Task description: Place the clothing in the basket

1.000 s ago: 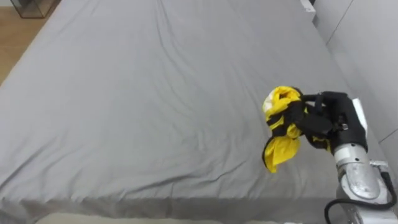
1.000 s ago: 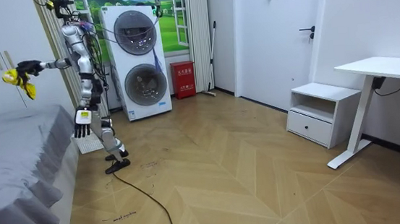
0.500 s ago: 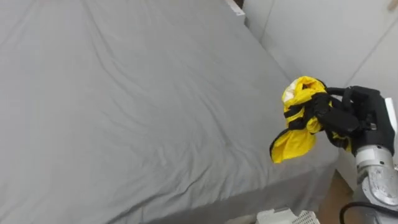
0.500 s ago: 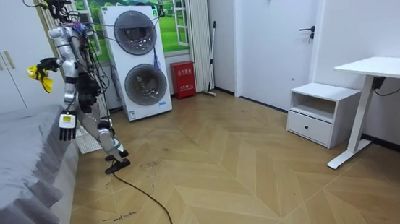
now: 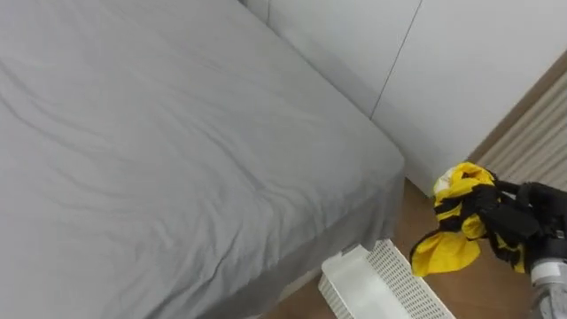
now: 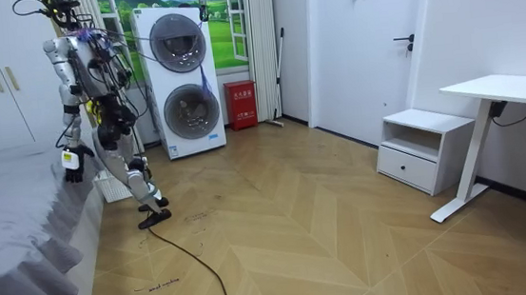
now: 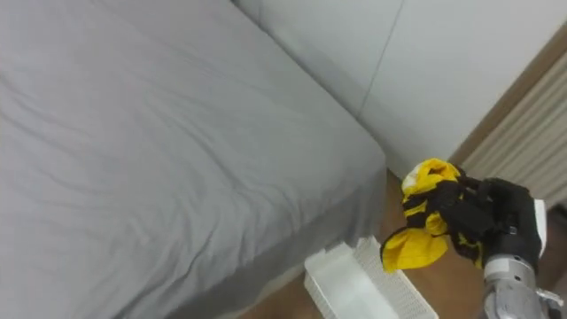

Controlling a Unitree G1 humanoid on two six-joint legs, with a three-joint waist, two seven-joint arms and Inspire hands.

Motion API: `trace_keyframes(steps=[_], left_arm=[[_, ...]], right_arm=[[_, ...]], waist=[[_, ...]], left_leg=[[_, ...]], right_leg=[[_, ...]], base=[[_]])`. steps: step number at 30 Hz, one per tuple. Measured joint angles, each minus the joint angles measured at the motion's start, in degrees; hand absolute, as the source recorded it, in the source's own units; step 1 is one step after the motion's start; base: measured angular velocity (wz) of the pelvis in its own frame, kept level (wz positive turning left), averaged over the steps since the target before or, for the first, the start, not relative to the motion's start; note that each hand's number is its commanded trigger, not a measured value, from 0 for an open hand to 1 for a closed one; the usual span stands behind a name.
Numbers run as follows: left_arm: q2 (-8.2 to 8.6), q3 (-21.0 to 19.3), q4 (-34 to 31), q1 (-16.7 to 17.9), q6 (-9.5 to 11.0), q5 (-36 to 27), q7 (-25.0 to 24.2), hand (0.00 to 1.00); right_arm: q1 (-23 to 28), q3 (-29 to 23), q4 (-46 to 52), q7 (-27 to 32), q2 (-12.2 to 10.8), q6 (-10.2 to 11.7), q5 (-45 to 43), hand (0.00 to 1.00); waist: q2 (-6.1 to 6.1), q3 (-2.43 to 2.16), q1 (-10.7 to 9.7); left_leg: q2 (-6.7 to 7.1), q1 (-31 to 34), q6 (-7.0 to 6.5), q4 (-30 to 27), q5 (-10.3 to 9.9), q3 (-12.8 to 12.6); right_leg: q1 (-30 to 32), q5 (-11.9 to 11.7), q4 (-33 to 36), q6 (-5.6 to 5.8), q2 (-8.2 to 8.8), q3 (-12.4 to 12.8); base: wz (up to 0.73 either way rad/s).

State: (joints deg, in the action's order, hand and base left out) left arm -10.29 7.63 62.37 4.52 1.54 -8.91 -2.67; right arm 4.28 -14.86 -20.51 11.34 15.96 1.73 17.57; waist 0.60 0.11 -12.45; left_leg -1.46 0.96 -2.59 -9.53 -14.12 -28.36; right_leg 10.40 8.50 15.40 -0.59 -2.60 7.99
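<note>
Left eye view: right hand (image 5: 524,232) clamped on the yellow garment (image 5: 454,232), held just beside the white basket (image 5: 372,288) by the bed (image 5: 177,159); best centre it over the opening before letting go.

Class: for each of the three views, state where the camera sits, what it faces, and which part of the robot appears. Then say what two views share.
Left eye view: on the robot's head, looking down at the grey bed corner and the white basket beside it; the right hand grips the yellow garment.
Right eye view: same head, slightly offset, same downward look; same hand and garment.
Room view: standing across the wooden floor, facing the whole robot by the bed, left hand hanging low.
Shared: both eye views show bed, basket and garment.
</note>
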Motion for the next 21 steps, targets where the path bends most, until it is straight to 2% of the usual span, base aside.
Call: trace_keyframes(steps=[2, 4, 7, 9, 11, 13, 17, 21], left_arm=[[0.0, 1.0, 0.1, -0.7, 0.1, -1.4, 0.0, 0.0], [0.19, 2.9, 0.7, -1.1, 0.1, -3.1, -0.1, 0.0], [0.13, 2.8, 2.0, -2.1, 0.3, -5.2, -0.1, 0.0], [-0.02, 2.6, 1.8, -2.4, 0.4, -5.2, -0.1, 0.0], [-0.06, 2.6, 1.7, -2.6, 0.5, -5.5, -0.1, 0.0], [-0.22, 2.8, 1.7, -3.1, 0.5, -6.4, -0.1, 0.0], [-0.71, 4.6, 1.7, -3.2, 0.7, -7.4, -0.1, 0.0], [-0.69, 6.9, 1.7, -4.0, 1.5, -8.6, 0.0, 0.0]], right_arm=[[-2.0, 0.0, -3.4, 0.5, 0.0, 0.0, 0.1, 1.0], [-4.6, 0.1, -6.5, 0.7, 0.0, 0.0, 0.1, 1.0], [-7.7, 0.1, -11.4, 1.6, 0.4, 0.3, 1.4, 1.0], [-10.0, 0.1, -14.3, 2.9, 0.5, 0.4, 2.8, 1.0], [-11.4, 1.1, -16.2, 3.9, 1.1, 0.6, 3.0, 1.0], [-12.3, 3.1, -19.1, 4.5, 2.2, 1.6, 3.0, 1.0], [-13.1, 5.5, -22.3, 4.9, 2.5, 2.1, 4.0, 1.0], [-14.5, 7.5, -26.8, 5.7, 2.7, 4.5, 7.8, 1.0]], waist=[[0.82, -0.05, 0.0], [2.11, 0.1, 0.0], [3.11, 0.3, 0.0], [3.45, 0.45, 0.6], [3.94, 0.4, 1.4], [4.33, 0.38, 1.8], [4.46, 0.43, 2.5], [4.63, 0.47, 4.1]], left_leg=[[0.07, 2.0, -0.12, -0.4, 0.1, -0.4], [0.04, 4.9, -0.13, -1.8, 0.1, -0.7], [0.04, 8.6, -0.71, -2.9, 0.4, -0.5], [0.2, 10.6, -1.29, -3.1, 0.9, -0.6], [0.21, 12.6, -1.59, -3.5, 1.2, -0.5], [0.38, 14.5, -1.76, -3.6, 2.0, 0.5], [0.55, 16.1, -1.75, -3.4, 2.8, 1.9], [0.89, 19.0, -1.89, -3.2, 3.7, 3.4]], right_leg=[[2.6, 0.0, 1.3, 0.01, 0.03, 0.3], [5.7, 0.0, 2.7, 0.07, 0.17, 0.7], [9.6, 0.0, 4.1, 0.07, 0.45, 0.5], [12.1, 0.0, 5.4, 0.06, 0.59, 0.4], [13.9, 0.0, 5.5, -0.02, 0.88, -0.2], [15.5, -0.1, 5.3, -0.19, 1.38, -1.1], [16.7, -0.2, 5.4, -0.47, 1.81, -2.8], [19.1, -0.4, 5.3, -0.66, 2.41, -4.2]], base=[[-0.14], [-0.09], [0.05], [0.04], [0.06], [0.27], [0.24], [0.21]])
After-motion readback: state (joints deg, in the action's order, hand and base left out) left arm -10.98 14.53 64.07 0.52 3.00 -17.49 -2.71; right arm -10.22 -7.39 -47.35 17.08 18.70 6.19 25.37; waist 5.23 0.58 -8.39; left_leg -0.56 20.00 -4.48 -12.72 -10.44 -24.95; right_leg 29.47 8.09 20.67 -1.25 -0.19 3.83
